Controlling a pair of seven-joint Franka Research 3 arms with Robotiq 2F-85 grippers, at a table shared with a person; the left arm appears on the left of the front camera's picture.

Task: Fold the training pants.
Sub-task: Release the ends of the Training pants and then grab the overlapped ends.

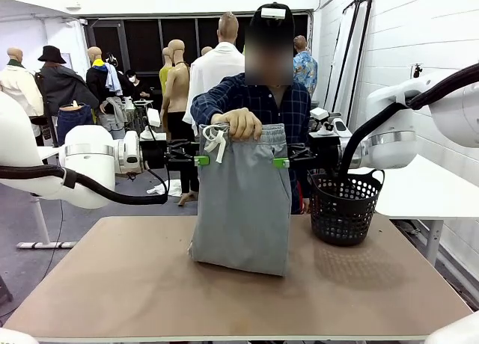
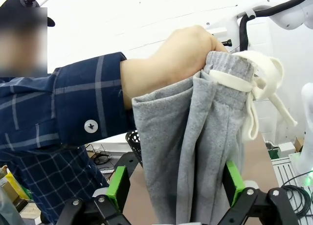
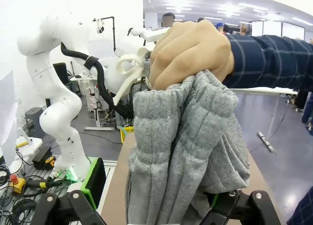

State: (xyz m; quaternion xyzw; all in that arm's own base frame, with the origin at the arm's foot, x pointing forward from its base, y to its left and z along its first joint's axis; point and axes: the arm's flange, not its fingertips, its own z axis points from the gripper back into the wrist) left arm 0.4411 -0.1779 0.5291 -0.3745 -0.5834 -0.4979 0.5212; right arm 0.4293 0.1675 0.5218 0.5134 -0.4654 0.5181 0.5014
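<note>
The light grey training pants (image 1: 242, 202) hang bunched from a person's hand (image 1: 238, 123) that grips the waistband, and the white drawstring (image 1: 215, 140) dangles at the left. Their lower end rests on the table (image 1: 112, 284). My left gripper (image 1: 198, 161) is at the pants' left edge just below the waistband. In the left wrist view it (image 2: 176, 183) is open, with the grey cloth (image 2: 195, 151) hanging between its green pads (image 2: 118, 186). My right gripper (image 1: 283, 162) is at the right edge, also open (image 3: 154, 191), with the cloth (image 3: 176, 151) between its fingers and one pad hidden behind it.
A black plastic basket (image 1: 344, 207) stands on the table to the right of the pants, under my right arm. The person in a dark blue plaid shirt (image 1: 266, 101) stands at the far edge. A white table (image 1: 419, 187) is beyond on the right.
</note>
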